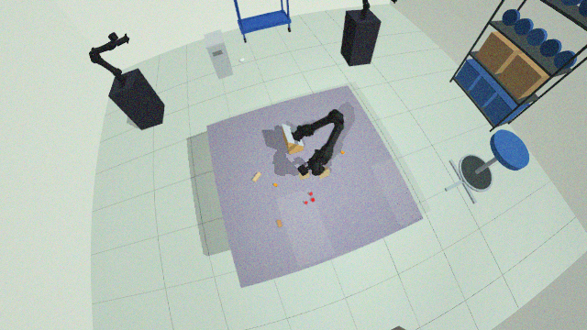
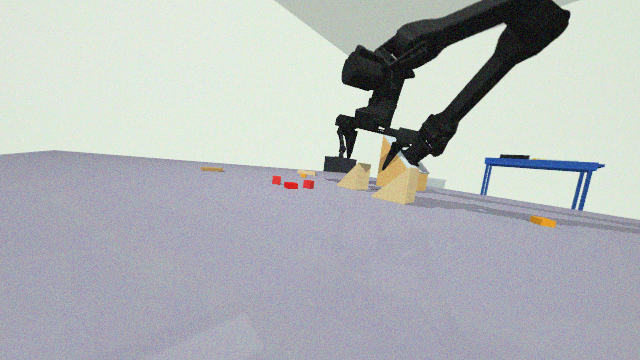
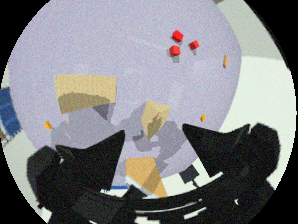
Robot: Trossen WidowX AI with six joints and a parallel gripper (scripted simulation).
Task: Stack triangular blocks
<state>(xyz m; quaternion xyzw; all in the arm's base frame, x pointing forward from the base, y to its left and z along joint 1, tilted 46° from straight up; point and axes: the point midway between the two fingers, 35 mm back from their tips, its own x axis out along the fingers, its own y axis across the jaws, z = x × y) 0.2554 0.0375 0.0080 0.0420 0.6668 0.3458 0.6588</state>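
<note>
Claw's released: gripper (image 1: 306, 169) (image 2: 367, 162) (image 3: 153, 129) has its dark tapered fingers spread, nothing between them, tips pointing down above the table (image 1: 257, 247) (image 2: 200, 275) (image 3: 40, 45). Landmark is the orange wedge (image 1: 294, 148) (image 2: 384, 157) (image 3: 142, 170) at the arm's foot, angular, with a smooth pale plate on its slope. Both task pieces sit near it, as separate blocks: the narrower-looking triangular block (image 1: 304, 176) (image 2: 357, 178) (image 3: 154, 117) and the wider-looking triangular block (image 1: 325, 173) (image 2: 401, 187) (image 3: 86, 90). Both are pale tan with flat faces and crisp edges; fine grain lines show on the wider-looking one. They stand apart on the tabletop, not mated, so no square block there. Three glossy-looking red cubes (image 1: 313, 200) (image 2: 291, 185) (image 3: 177, 36) sit in a loose cluster farther from the orange wedge, past the tan pair. A cream bar (image 1: 257, 176) (image 2: 307, 172), slim and straight-edged, lies well apart from the wedge. A brownish bar (image 1: 279, 223) (image 2: 212, 169) (image 3: 225, 61) is farther out from it than the cubes. Tabletop is matte lilac with a speckled look. Black arm (image 1: 334, 133) (image 2: 480, 90) arches high over the wedge, all chunky links and rounded joints.
</note>
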